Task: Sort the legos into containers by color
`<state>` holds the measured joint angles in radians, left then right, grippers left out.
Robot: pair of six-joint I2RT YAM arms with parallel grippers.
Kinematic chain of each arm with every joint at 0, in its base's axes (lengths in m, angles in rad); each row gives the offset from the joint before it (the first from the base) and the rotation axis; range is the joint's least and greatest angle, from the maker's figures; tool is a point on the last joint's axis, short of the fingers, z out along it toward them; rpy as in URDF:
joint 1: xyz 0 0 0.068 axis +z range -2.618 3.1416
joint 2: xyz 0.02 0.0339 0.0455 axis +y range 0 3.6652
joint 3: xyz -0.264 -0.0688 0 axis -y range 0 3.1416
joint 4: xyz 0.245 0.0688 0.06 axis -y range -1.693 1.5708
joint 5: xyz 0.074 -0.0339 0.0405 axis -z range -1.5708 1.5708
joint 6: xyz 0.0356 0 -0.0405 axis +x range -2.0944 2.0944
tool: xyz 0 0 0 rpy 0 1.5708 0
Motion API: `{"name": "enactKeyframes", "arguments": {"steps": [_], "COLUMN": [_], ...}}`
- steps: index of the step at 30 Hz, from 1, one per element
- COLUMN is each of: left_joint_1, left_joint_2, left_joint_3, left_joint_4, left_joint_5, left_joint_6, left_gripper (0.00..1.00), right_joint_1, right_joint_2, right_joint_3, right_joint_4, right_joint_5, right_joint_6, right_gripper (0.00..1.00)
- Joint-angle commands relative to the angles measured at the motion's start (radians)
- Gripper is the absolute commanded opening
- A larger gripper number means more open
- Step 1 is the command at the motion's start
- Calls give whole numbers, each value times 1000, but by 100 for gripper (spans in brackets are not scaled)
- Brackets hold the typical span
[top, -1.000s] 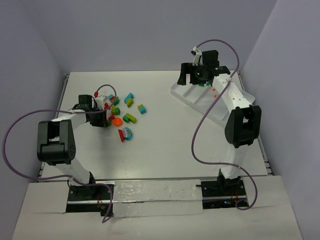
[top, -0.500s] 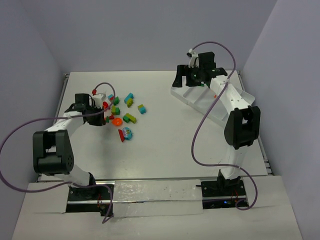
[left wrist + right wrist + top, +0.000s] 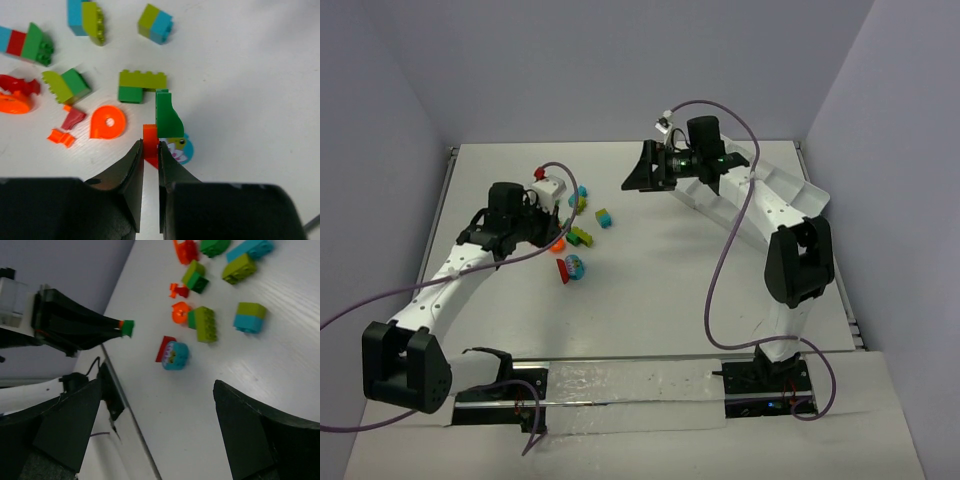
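The legos lie in a loose pile (image 3: 582,232) at the left of the table, in red, orange, green, yellow-green and cyan. My left gripper (image 3: 548,222) hangs above the pile, shut on a green brick with an orange piece (image 3: 167,115); the brick also shows in the right wrist view (image 3: 127,328). Below it lies a cyan fish-faced brick with a red piece (image 3: 184,149). My right gripper (image 3: 642,178) is open and empty, above the table between the pile and the white tray (image 3: 790,190). The tray's compartments are mostly hidden by the right arm.
A yellow-green and cyan brick (image 3: 603,217) lies at the pile's right edge, also in the right wrist view (image 3: 249,316). An orange round piece (image 3: 107,122) and small red and orange bits (image 3: 65,129) lie near the left gripper. Walls enclose the table on three sides.
My left arm rose from the pile and shifted right with the green brick between its fingers. My right gripper left the tray and swung left over the table toward the pile.
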<state>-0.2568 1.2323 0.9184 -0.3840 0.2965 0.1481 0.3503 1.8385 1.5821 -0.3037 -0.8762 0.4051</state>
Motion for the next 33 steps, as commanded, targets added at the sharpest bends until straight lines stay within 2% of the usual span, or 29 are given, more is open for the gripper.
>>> {"name": "enactKeyframes", "arguments": {"steps": [1, 8, 14, 24, 31, 33], "left_joint_1": [-69, -166, -196, -211, -223, -225], "left_joint_2": [-25, -11, 6, 13, 7, 7], "left_joint_3": [46, 95, 118, 146, 148, 145], "left_joint_4": [40, 49, 50, 47, 47, 50], "left_joint_5": [1, -10, -3, -2, -5, -7], "left_joint_6": [-70, -116, -138, -176, -180, -180], "left_gripper": [0, 0, 0, 0, 0, 0], "right_joint_1": [43, 108, 166, 208, 208, 210], "right_joint_2": [-37, -21, -4, 38, 67, 68], "right_joint_3": [-10, -63, -67, -77, -70, -68], "right_joint_4": [126, 148, 94, 132, 148, 159], "right_joint_5": [-128, -145, -142, -205, -221, -222], "right_joint_6": [98, 101, 38, 78, 107, 115], "right_gripper": [99, 98, 94, 77, 68, 60]}}
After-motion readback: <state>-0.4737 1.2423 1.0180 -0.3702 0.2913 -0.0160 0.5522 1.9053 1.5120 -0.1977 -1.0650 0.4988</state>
